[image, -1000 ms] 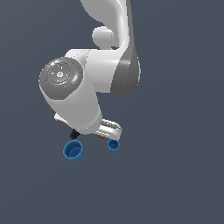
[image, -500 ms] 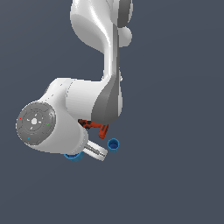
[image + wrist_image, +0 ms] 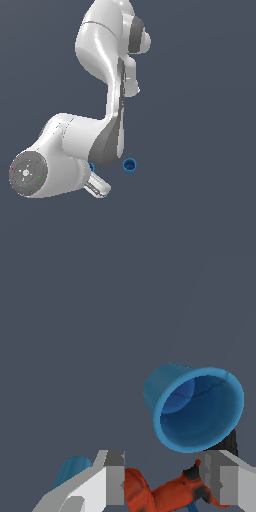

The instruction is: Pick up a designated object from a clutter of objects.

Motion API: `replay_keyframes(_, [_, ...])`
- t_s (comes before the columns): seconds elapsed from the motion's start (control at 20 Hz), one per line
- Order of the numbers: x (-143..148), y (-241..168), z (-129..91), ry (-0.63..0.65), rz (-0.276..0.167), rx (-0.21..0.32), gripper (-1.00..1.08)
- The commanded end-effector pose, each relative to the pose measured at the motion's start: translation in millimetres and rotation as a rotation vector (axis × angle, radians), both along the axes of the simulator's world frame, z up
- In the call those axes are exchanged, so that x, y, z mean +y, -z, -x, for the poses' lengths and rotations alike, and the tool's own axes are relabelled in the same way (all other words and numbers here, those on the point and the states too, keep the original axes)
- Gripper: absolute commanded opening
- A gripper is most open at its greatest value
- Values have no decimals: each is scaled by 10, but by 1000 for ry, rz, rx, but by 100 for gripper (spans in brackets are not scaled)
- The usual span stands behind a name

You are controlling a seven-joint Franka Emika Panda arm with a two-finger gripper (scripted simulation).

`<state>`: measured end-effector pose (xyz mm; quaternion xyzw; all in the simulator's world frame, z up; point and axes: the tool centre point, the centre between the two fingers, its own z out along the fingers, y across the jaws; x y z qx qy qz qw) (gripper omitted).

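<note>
item: large round blue plastic cup [image 3: 197, 408], upright. tool [image 3: 165, 486] spread open, empty, over red-and-black power drill [image 3: 160, 493]; advice: straddle one rim wall, probably offset.

A flat, dark slate-blue ground [image 3: 210, 100] is the only such thing in view. In the exterior view it fills the frame, with its broadest bare stretch from 1 o'clock round to 5 o'clock. In the wrist view the same even-toned ground [image 3: 75, 331] spans from 9 o'clock through 12 to 3 o'clock.
</note>
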<state>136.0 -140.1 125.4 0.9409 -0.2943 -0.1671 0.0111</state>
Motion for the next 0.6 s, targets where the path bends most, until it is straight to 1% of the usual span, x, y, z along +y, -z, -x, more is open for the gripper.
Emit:
replay_keyframes(0.0, [-52, 87, -16, 20, 4, 10, 28])
replay_keyframes(0.3, [-124, 216, -26, 48, 10, 26, 28])
replay_keyframes(0.55, [-134, 237, -23, 52, 10, 29, 28])
